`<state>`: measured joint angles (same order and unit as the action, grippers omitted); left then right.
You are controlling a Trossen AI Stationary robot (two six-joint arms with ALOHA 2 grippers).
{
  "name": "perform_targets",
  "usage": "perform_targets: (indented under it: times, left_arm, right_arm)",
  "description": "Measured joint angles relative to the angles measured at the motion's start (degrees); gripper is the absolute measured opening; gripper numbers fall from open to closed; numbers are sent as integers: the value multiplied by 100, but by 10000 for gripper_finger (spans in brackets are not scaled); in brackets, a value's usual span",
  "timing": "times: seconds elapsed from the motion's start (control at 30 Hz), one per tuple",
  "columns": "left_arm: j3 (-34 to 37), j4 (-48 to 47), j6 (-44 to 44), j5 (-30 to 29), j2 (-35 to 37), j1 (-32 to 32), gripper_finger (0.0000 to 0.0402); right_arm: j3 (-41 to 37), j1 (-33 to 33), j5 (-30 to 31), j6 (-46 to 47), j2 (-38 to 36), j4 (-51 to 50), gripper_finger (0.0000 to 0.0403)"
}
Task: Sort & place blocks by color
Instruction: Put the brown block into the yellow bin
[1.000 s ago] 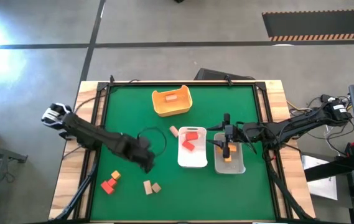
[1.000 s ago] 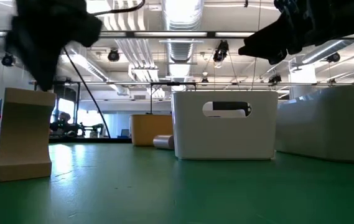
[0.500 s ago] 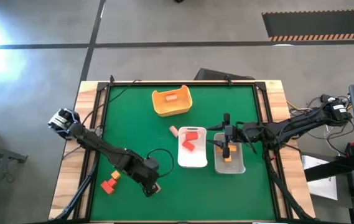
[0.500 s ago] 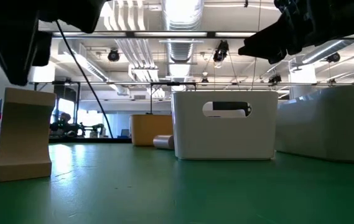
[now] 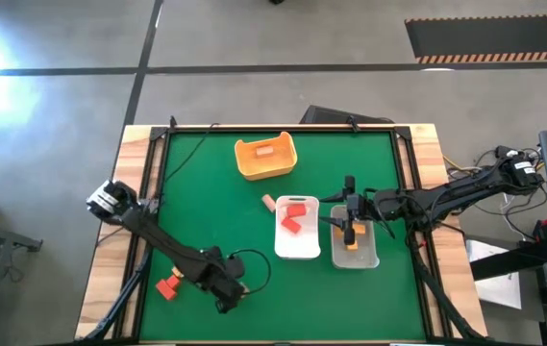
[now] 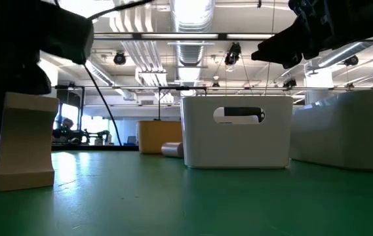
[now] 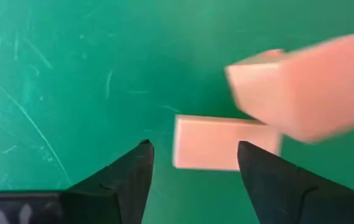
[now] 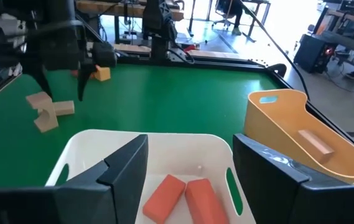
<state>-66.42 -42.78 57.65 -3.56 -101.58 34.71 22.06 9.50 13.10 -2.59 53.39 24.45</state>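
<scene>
Left wrist view shows two tan blocks on the green mat: a flat bar [image 7: 221,142] lying at frame centre, and a larger tan block [image 7: 304,87] at the upper right, overlapping the bar's upper right corner. The left gripper [image 7: 192,165] hangs just over the bar with its two dark fingers [image 7: 122,177] spread, one on each side of the bar's near edge, jaws released and clasping nothing. In the high view that left gripper [image 5: 227,291] sits at the lower left of the green table [image 5: 206,192], covering the tan pair, with two red blocks [image 5: 166,286] and an orange block [image 5: 178,274] just to its left. Toward the middle, a white tray [image 5: 298,248] holds two red bars [image 5: 295,215], a small tan piece [image 5: 268,203] lies just off the tray's upper left corner, and a clear tray [image 5: 367,256] to the right holds orange blocks [image 5: 351,245]. The right gripper [image 5: 349,213] hovers between the two trays; the right wrist view shows its fingers [image 8: 124,163] parted and empty above the white tray. At the upper middle, a yellow-orange tub [image 5: 250,161] contains one tan bar [image 5: 265,149].
</scene>
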Motion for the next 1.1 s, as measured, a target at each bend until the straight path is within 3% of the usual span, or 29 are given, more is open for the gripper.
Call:
perform_targets:
  times: [0.2,0.4,0.57,0.63,0.77,0.83,1.1]
  left_arm:
    - [-32,-242,54,7,-237,-12,223]
    - [16,-1795,282,-102,22,-23,224]
    - [11,-1621,319,-262,440,3,224]
    - [27,-1712,987,-249,485,-37,224]
    - [25,-1812,3469,13,539,-203,224]
    - [29,-1705,4283,206,504,-212,224]
    - [27,-1086,4855,38,271,-98,224]
  right_arm:
    - [0,0,0,15,-2,24,219]
    - [0,-1,0,62,-2,32,219]
    - [0,-2,0,129,-2,35,219]
    - [0,0,0,157,-2,33,219]
    - [0,0,-1,197,0,-22,219]
    - [0,0,-2,158,0,-19,219]
    - [0,0,-2,-149,0,-23,219]
